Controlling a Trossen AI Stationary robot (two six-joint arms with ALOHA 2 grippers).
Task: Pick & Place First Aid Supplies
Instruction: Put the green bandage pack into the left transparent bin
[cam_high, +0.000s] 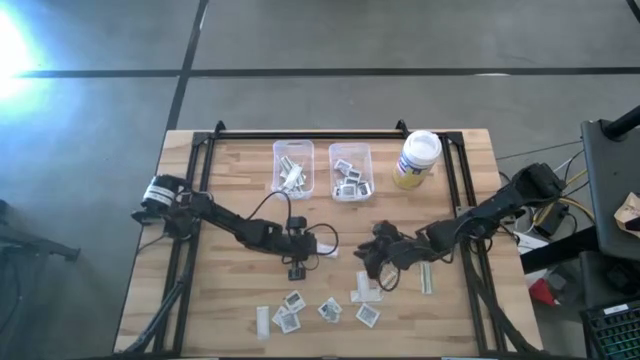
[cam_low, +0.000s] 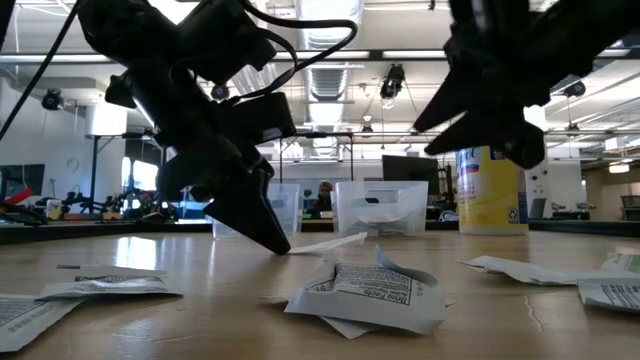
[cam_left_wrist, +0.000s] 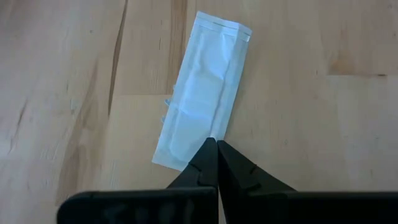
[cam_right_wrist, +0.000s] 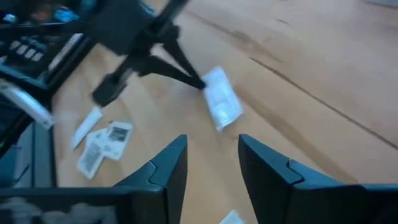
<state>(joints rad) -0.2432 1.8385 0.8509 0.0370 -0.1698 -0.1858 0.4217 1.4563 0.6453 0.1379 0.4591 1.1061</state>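
A long pale strip packet (cam_left_wrist: 202, 93) lies flat on the wooden table, and the tips of my shut left gripper (cam_left_wrist: 216, 144) are at one of its ends. The low view shows that gripper (cam_low: 272, 243) slanting down to the table with the strip (cam_low: 330, 242) beside it. My right gripper (cam_right_wrist: 211, 165) hangs open above the table right of centre (cam_high: 378, 262) with nothing between its fingers. Several more square and strip packets (cam_high: 322, 308) lie scattered near the front edge. My left gripper sets its shut fingertips on the strip packet's end nearest to it (cam_left_wrist: 198, 134), close to one corner. The fingers slant down from the table's left. The packet lies flat on the table, unlifted.
Two clear bins (cam_high: 292, 165) (cam_high: 351, 170) holding packets stand at the far middle, with a white-lidded yellow jar (cam_high: 417, 158) to their right. Another strip (cam_high: 428, 278) lies right of my right gripper. Bare wood stretches between the bins and the grippers.
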